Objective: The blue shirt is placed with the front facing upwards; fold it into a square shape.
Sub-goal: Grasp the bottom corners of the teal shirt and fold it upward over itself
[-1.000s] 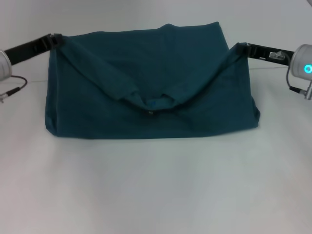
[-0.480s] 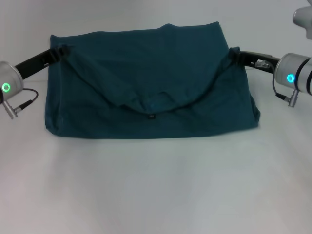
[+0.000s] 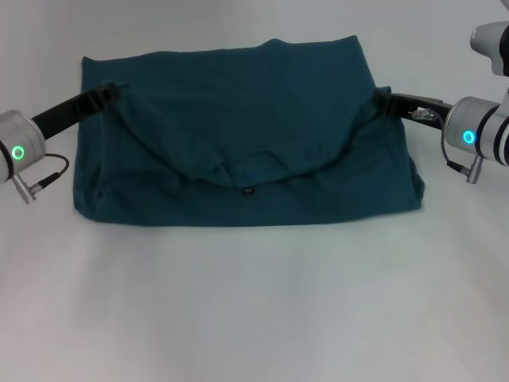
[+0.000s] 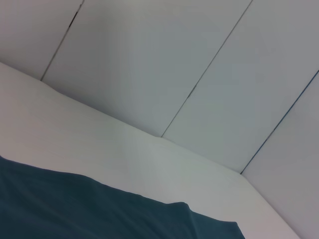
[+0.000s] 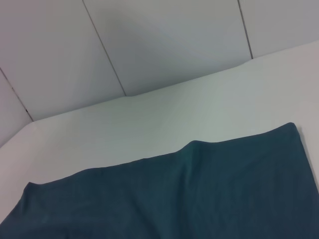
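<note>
While both arms reach in from the sides, the blue shirt [image 3: 238, 143] lies mid-worktop [image 3: 254, 302] as a wide band, its top layer sagging in a curved drape toward a small dark neck label [image 3: 247, 190] near the front edge. Left hand [image 3: 107, 91] sits at the left upper corner of that layer, right hand [image 3: 383, 99] at the right; each appears pinched on the cloth, though the fingertips are half buried in it. Judged step: laying down a lengthwise fold. Next move calls for lowering evenly, letting go cleanly, then re-gripping the sides for a crosswise fold. Wrist views show only cloth, worktop and wall.
</note>
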`<state>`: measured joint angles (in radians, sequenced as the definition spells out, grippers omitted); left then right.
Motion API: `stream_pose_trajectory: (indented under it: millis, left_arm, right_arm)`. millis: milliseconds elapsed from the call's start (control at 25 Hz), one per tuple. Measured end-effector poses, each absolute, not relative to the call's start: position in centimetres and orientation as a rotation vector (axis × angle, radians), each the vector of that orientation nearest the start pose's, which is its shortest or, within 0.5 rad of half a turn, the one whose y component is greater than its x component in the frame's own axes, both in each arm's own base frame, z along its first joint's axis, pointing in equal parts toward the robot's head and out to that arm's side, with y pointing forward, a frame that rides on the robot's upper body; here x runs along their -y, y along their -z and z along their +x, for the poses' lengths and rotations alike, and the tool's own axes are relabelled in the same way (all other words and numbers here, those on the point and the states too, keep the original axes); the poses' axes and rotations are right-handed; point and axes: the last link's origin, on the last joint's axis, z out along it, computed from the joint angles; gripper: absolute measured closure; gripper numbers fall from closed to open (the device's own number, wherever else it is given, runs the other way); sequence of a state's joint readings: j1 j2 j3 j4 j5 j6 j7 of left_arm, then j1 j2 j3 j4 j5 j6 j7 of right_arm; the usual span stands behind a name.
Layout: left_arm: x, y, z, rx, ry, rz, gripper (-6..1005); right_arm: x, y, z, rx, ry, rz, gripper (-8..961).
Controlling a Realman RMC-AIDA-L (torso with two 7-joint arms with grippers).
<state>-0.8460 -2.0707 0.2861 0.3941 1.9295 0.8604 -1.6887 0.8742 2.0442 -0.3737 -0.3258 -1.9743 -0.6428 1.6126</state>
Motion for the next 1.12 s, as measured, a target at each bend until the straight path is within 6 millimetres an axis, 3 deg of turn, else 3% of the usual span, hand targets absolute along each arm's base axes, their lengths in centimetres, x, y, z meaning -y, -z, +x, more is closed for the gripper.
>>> stream_pose_trajectory:
  millis: [120,600,960,1040,1120]
  left_arm:
    - [-46.0,-1.9,-24.6,1.235,0.893,-1.877,999]
    - [-45.8,-1.5,-24.5,1.24,0.9,-1.858,822]
    - [-45.7,-2.7,-25.3,1.265,0.97,-1.781,610]
    - [-45.6,-2.9,-25.4,1.262,0.975,-1.778,449]
    - [-45.5,-3.2,-25.5,1.25,0.977,-1.773,342]
  right_arm:
    - [-47.0,-1.2,26.2,-1.152,-0.609,-1.868,870]
    - [-47.0,-1.0,26.5,-1.168,-0.597,-1.849,866]
    - [-46.9,-1.6,26.4,-1.152,-0.625,-1.872,483]
    - [-46.9,-2.0,26.3,-1.142,-0.633,-1.875,383]
    - [-46.9,-2.3,26.4,-1.131,-0.638,-1.872,364]
